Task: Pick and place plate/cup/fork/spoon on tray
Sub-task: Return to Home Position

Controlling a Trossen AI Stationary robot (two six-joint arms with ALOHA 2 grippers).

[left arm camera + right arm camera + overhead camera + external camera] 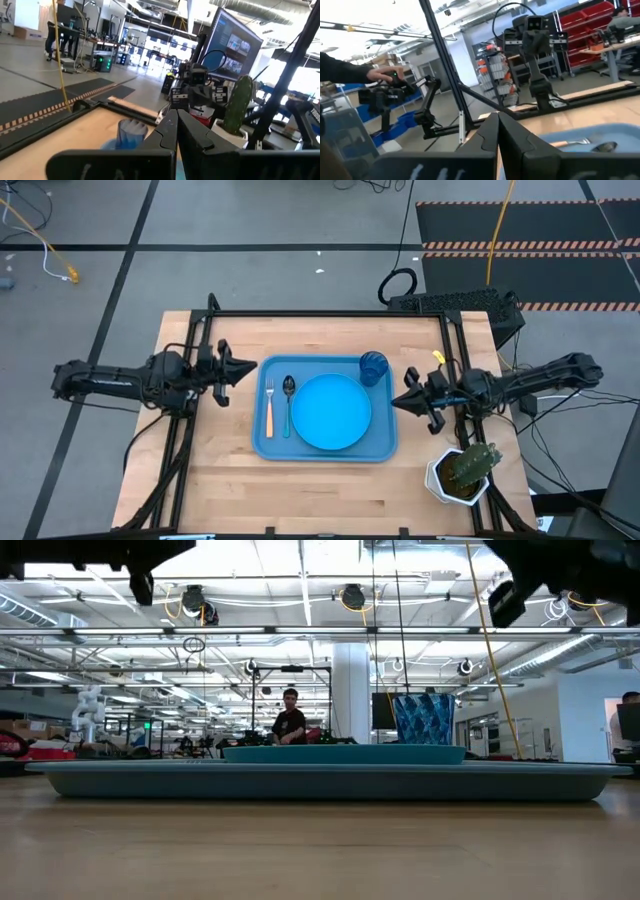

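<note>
One blue tray (325,452) lies between two grippers, each with its two fingers pressed together on nothing. Just past the left gripper (250,368) fingertips lie one fork (269,409) and one spoon (288,401); beyond them, one plate (332,411). One cup (373,367) stands upright in the tray corner nearest the right gripper (398,400).

The large blue rectangular plastic tray (325,452) sits mid-table, slightly toward the far edge. Flat on it lies the round bright blue plate (332,411). Along the tray's left side lie the orange-handled fork (269,409) and blue-handled spoon (288,404), parallel. The dark blue translucent cup (373,367) stands upright in the far right corner.
</note>
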